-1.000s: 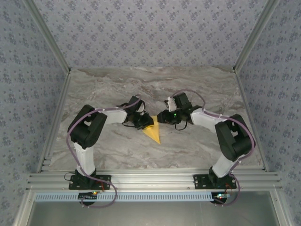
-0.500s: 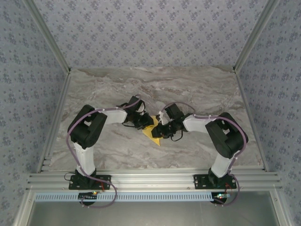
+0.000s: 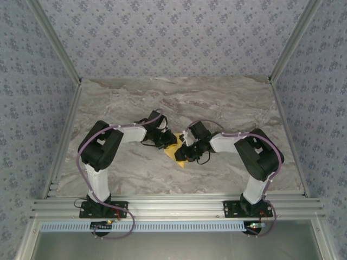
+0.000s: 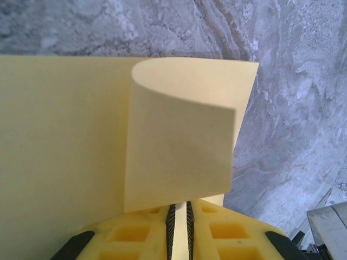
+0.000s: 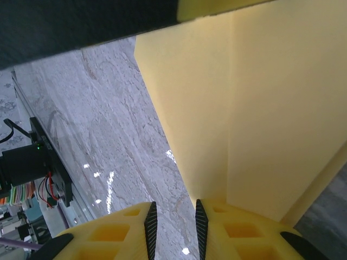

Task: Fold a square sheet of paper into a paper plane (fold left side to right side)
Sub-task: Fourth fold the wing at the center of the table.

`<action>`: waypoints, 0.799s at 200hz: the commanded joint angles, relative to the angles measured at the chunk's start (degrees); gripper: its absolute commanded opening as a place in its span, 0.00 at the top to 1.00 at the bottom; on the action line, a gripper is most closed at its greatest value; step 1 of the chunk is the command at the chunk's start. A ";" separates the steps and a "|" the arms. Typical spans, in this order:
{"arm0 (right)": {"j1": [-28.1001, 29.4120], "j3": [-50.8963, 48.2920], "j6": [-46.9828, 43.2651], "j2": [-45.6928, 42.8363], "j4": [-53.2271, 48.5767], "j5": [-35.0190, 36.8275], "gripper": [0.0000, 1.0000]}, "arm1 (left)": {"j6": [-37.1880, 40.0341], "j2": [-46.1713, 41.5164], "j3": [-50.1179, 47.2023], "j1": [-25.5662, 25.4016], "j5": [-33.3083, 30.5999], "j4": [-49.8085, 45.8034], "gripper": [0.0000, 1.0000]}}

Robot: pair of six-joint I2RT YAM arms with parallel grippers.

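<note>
Starting with the left hand: its fingers are seen pressed together on an edge of the yellow sheet of paper, with only a sliver of yellow showing between the pads. A flap is curled over on top of the sheet, and its bend is rounded, not pressed flat.

Over to the right hand, which is held with its fingers a little apart. The marble desk can be seen through the narrow gap, and the sheet's edge is met right at one fingertip, beside the gap rather than in it.

From above, the sheet is found near the middle of the desk, a yellow wedge pointed toward the arm bases. Both hands are crowded onto it, the left from the left side, the right from the right.
</note>
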 commanded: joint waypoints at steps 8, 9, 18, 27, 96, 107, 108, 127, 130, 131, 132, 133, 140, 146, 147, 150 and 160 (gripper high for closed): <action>0.58 -0.97 -1.79 0.18 -5.10 1.86 0.71 | 0.63 1.46 -2.35 0.00 -2.95 -5.49 0.83; 0.55 -0.98 -1.81 0.13 -5.18 1.89 0.71 | 0.64 1.48 -2.36 0.02 -2.96 -5.52 0.83; 0.64 -0.85 -2.19 -0.08 -5.67 2.22 0.71 | 0.65 1.50 -2.30 0.03 -2.90 -5.53 0.83; 0.66 -0.53 -2.64 -0.13 -6.50 2.60 0.71 | 0.63 1.47 -2.26 0.09 -2.88 -5.54 0.83; 1.25 0.73 -5.67 -0.20 -13.54 5.06 0.72 | 0.73 1.68 -2.10 0.53 -2.97 -5.83 0.83; 1.31 0.77 -6.05 -0.23 -14.71 5.06 0.73 | 0.76 1.67 -2.02 0.55 -2.97 -5.87 0.83; 1.30 0.77 -6.10 -0.25 -14.82 5.03 0.73 | 0.80 1.67 -2.02 0.56 -2.97 -5.84 0.83; 1.73 0.41 -6.53 -0.43 -16.47 4.50 0.76 | 0.88 1.68 -2.02 0.70 -2.97 -5.96 0.83; 1.89 0.27 -6.51 -0.43 -16.68 4.47 0.76 | 0.91 1.68 -2.00 0.74 -2.97 -5.99 0.83; 1.90 0.21 -6.50 -0.44 -16.73 4.47 0.76 | 0.87 1.68 -2.01 0.75 -2.97 -5.99 0.83; 1.91 0.14 -6.50 -0.48 -16.80 4.47 0.76 | 0.89 1.68 -1.97 0.75 -2.97 -5.99 0.83; 1.91 0.06 -6.54 -0.51 -16.92 4.47 0.76 | 0.90 1.68 -1.99 0.75 -2.97 -5.99 0.83; 2.08 -0.31 -6.51 -0.69 -17.53 4.53 0.77 | 0.91 1.68 -1.97 0.79 -2.97 -6.03 0.83; 2.11 -0.59 -6.51 -0.77 -17.97 4.56 0.77 | 0.90 1.64 -2.02 0.83 -2.97 -6.08 0.83; 2.10 -0.61 -6.50 -0.87 -17.99 4.56 0.77 | 0.91 1.66 -2.02 0.83 -2.97 -6.08 0.83; 2.17 -0.82 -6.44 -0.98 -18.27 4.63 0.77 | 0.87 1.67 -2.03 0.88 -2.97 -6.06 0.83; 2.32 -1.53 -6.35 -1.38 -18.88 4.80 0.78 | 1.00 1.68 -2.02 0.92 -2.97 -6.06 0.83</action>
